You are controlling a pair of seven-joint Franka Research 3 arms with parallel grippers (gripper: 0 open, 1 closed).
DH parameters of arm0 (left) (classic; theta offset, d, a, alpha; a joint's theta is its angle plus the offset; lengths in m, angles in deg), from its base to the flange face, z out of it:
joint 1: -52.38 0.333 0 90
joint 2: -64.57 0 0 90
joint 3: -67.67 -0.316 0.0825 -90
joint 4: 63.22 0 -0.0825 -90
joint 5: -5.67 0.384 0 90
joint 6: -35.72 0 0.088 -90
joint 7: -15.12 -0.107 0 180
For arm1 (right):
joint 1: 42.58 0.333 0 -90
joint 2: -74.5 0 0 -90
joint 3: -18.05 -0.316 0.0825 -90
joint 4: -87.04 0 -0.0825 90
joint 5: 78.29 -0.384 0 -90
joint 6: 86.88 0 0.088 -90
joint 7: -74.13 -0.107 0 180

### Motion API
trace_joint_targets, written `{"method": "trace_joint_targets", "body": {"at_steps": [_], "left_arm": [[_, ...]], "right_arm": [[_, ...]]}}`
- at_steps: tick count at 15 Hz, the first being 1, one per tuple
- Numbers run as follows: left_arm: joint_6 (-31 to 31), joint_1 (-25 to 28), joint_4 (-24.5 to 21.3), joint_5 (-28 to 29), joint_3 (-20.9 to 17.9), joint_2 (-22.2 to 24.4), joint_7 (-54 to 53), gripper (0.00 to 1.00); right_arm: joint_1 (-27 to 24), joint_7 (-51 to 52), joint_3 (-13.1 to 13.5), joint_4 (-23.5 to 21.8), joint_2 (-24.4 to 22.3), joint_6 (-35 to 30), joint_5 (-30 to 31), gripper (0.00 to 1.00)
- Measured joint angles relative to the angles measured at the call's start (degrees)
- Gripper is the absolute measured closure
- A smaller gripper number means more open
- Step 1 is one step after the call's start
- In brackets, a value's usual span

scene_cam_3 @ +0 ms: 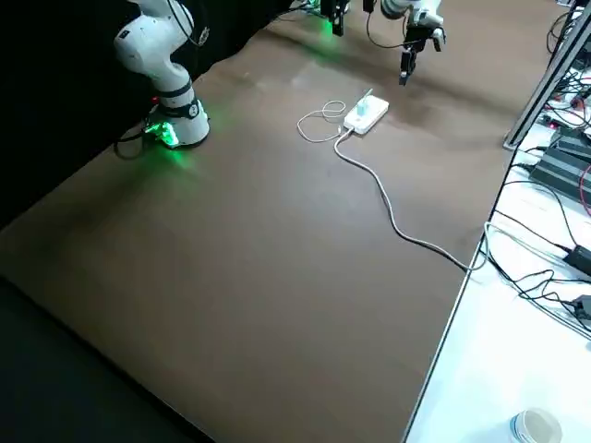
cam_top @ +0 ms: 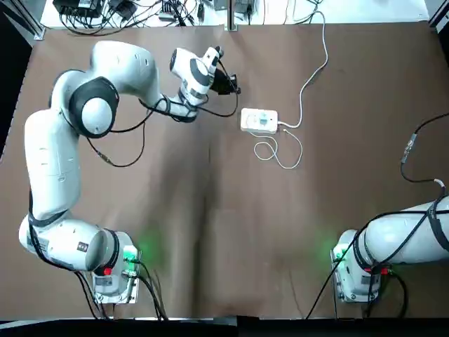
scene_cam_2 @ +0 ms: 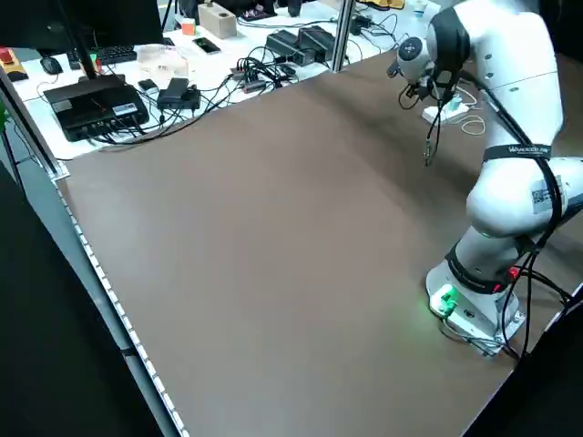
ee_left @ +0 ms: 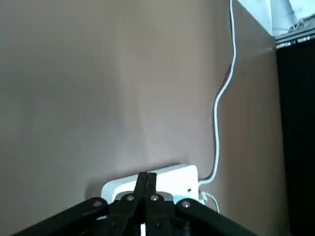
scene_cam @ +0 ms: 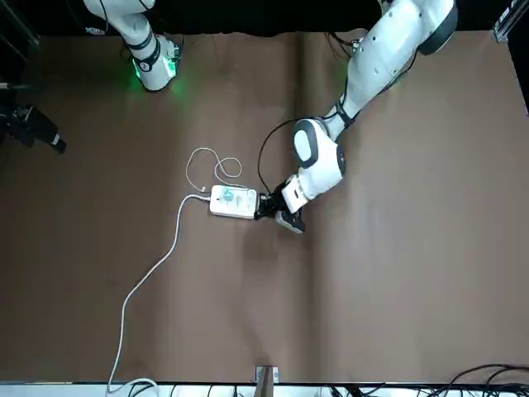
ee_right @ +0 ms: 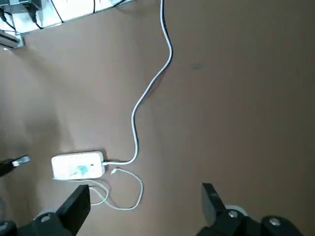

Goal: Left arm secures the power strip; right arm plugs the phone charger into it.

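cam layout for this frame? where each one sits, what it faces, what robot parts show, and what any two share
Top: overhead, bases at bottom; power strip, left gripper beside it, both arms.
Front: across the table, facing the robot; same strip, left arm, right arm's base.
Left side: raised at robot's left; left arm, strip behind it.
Right side: raised at robot's right; strip, thick cord, right arm's base.
Left wrist: closed fingers, strip just beyond.
Right wrist: high up, open right gripper, strip, phone charger.
Shared: top and front both show the left gripper beside the strip.

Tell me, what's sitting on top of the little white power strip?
A teal phone charger sits plugged into the top of the power strip, with its thin white cable looping on the table beside it. The prongs are hidden inside.
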Motion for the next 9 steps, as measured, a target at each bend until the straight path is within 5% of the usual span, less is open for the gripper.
{"method": "trace_joint_targets", "body": {"at_steps": [6, 9], "left_arm": [[-15.4, 1.0, 1.0, 26.8, -5.5, 4.6, 23.5, 0.99], [-24.0, 2.7, 2.7, 34.0, -7.6, 7.8, 28.4, 0.99]], "right_arm": [[-1.0, 0.0, -1.9, 0.0, 1.4, 0.7, 1.3, 0.00], [-1.1, 0.0, -2.0, 0.1, 2.1, 1.2, 1.3, 0.00]]}}
